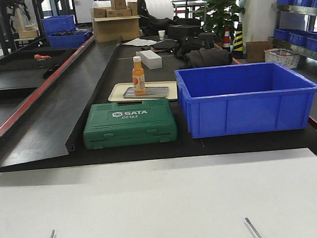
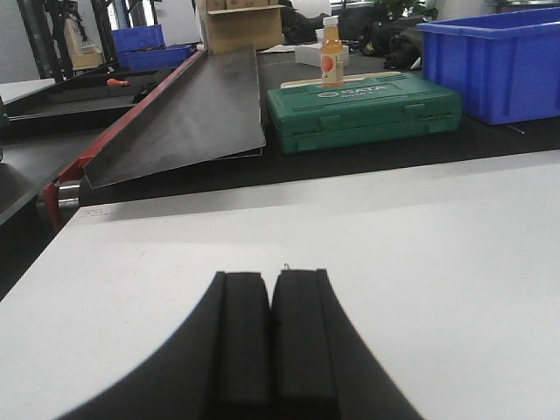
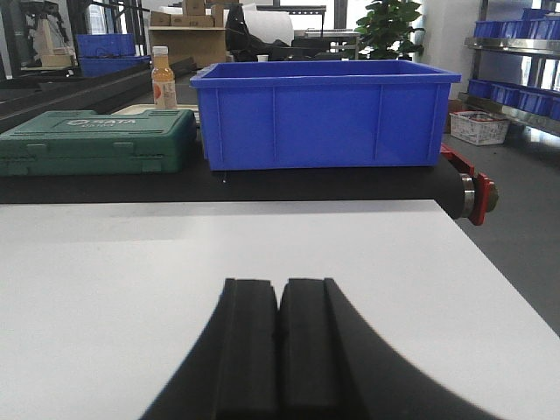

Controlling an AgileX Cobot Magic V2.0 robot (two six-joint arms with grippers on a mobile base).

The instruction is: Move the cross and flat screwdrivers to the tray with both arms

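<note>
Where lettering shows, we read SATA on one green case (image 1: 129,124), one blue bin (image 1: 245,115), left gripper (image 2: 271,289) and right gripper (image 3: 280,297) closed, empty.

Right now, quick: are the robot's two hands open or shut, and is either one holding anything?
Left gripper: shut, holding nothing.
Right gripper: shut, holding nothing.

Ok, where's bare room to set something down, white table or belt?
White table is bare from the black belt to the shut left claw and right claw. The belt is crowded: green case, blue bin, cream tray.
</note>
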